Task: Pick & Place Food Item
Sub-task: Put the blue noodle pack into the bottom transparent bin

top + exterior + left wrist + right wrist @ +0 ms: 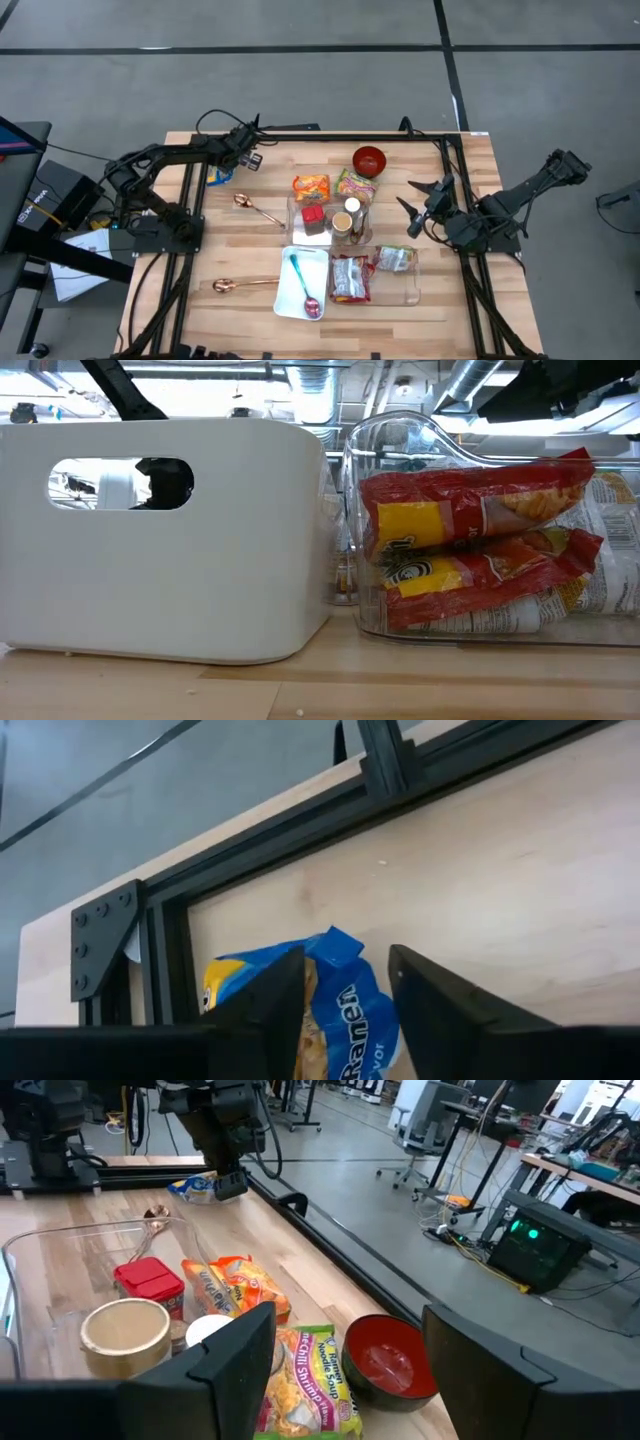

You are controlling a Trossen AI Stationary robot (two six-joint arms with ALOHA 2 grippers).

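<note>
We see a blue ramen packet (220,176) lying flat on the wooden table at about ten o'clock from the table's middle, close beside the black frame rail along the left edge. It is crinkled, blue with a yellow patch and white lettering (335,1020). The left gripper (243,157) sits just at its two o'clock side, and the two dark fingers (270,1010) stand on either side of the packet's upper end, the wrapper showing between them.
</note>
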